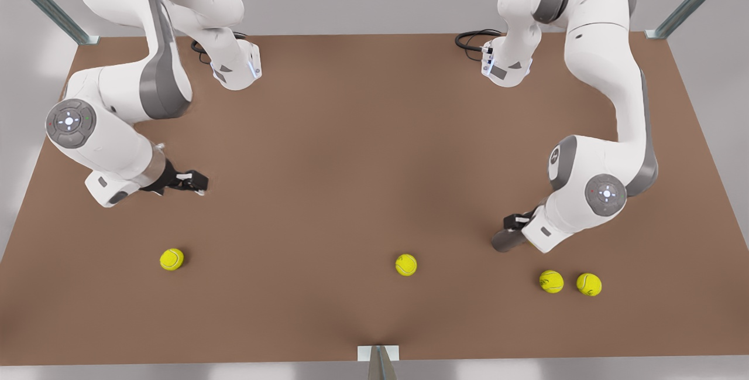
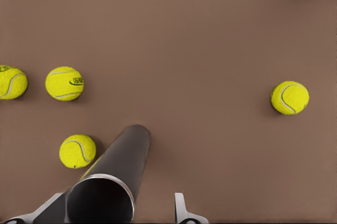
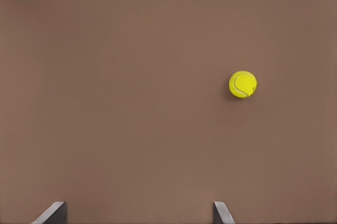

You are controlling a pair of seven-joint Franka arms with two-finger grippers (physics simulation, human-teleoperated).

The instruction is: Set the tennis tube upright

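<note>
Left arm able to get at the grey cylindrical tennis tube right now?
Probably yes. The left gripper is open, straddling the rimmed end of the grey cylindrical tennis tube; one yellow tennis ball sits close beside it, apart. The right gripper waits, open, at the front view's left.

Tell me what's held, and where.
Nothing is clamped. The left gripper's open fingers straddle the tennis tube at its rimmed end, one finger apart from it; the right gripper hangs open over the table.
</note>
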